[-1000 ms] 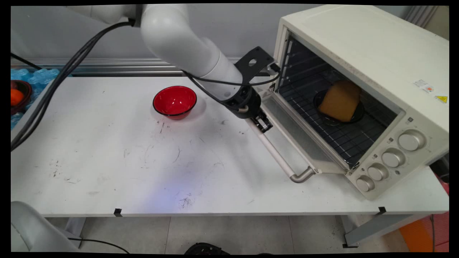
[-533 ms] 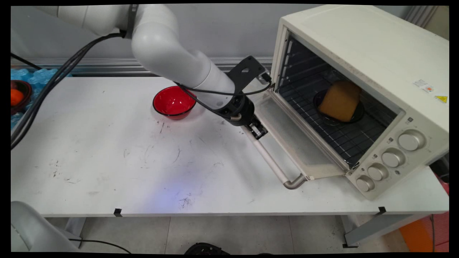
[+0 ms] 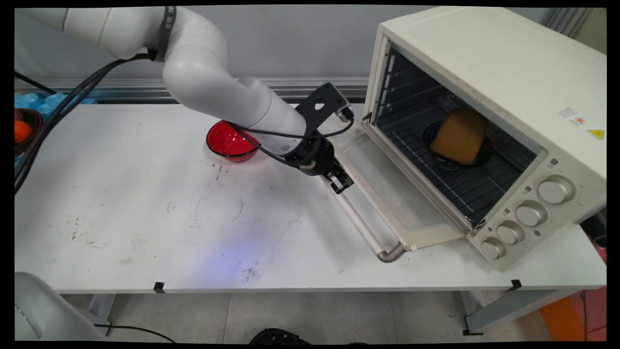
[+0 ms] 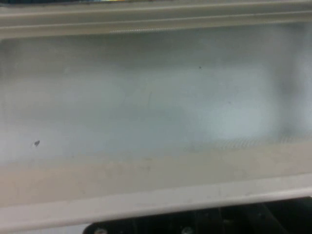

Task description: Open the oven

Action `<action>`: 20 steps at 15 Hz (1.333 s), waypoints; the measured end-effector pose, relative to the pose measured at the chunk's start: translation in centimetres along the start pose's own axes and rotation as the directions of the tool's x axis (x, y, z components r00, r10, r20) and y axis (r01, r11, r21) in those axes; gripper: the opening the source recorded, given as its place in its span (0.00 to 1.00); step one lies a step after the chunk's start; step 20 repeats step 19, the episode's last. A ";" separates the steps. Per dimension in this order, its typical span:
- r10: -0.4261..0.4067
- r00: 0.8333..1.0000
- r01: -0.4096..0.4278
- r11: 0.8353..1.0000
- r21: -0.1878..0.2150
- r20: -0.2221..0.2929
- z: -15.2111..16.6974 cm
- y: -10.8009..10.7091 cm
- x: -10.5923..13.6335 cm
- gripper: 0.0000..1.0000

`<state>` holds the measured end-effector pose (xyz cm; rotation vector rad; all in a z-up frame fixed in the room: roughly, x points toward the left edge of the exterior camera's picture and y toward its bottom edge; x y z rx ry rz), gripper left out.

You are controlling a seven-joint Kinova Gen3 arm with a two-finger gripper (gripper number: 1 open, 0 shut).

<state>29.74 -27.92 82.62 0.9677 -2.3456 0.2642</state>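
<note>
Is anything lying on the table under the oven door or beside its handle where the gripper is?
Nothing visible. The gripper is at the far end of the door handle, and the table beside it is bare. The red bowl sits apart, behind the arm.

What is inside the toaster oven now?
Inside the toaster oven, a brown bread-like block lies on a dark dish on the wire rack. The block covers most of the dish.

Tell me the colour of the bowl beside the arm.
Red inside with a dark rim; the bowl shows best in the main view.
</note>
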 end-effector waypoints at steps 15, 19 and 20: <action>0.019 0.999 -0.020 1.000 -0.009 -0.049 -1.9 -0.6 -3.6 0.00; 0.025 0.998 -0.026 0.999 -0.018 -0.060 -3.2 -0.5 -4.2 0.00; 0.025 0.998 -0.026 0.999 -0.018 -0.060 -3.2 -0.5 -4.2 0.00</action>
